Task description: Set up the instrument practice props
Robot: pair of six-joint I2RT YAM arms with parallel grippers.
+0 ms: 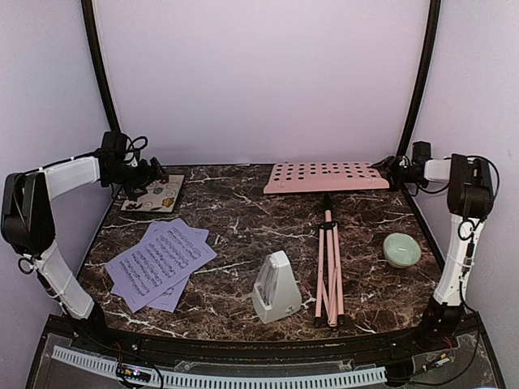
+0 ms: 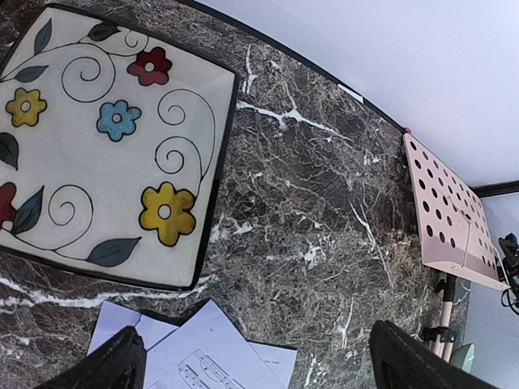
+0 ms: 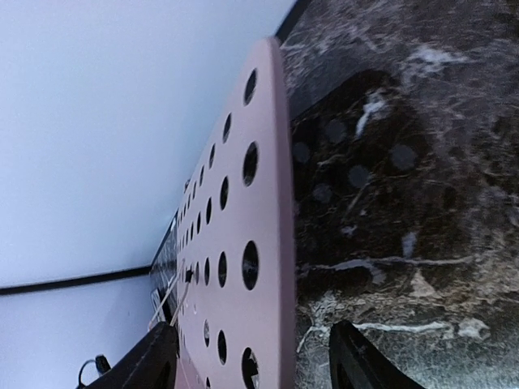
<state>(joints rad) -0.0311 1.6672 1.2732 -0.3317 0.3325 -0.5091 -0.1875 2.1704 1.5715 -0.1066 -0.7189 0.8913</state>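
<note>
Dark marble table (image 1: 243, 219) shows the left gripper (image 2: 268, 356) spread wide above the coaster (image 2: 105, 138), pages (image 1: 158, 261) and metronome (image 1: 274, 288) waiting mid-table, and the right gripper (image 3: 255, 361) parted astride the desk (image 3: 251, 267) of the flat-lying music stand (image 1: 328, 267): next, I judge, clamp and raise it.

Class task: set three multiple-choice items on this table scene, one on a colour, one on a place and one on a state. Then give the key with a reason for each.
1. What colour is the bowl? A. red; B. pale green; C. black.
2. Where does the metronome stand? A. between the sheet-music pages and the folded tripod legs; B. in the bowl; C. on the pages.
3. The left claw is: A. shut on a page; B. shut on the metronome; C. open and empty.

Key: 1 B, it plainly shows pale green. 2 A, the pages lie to its left and the legs to its right. 3 C, its jaws stand wide apart, gripping nothing.
</note>
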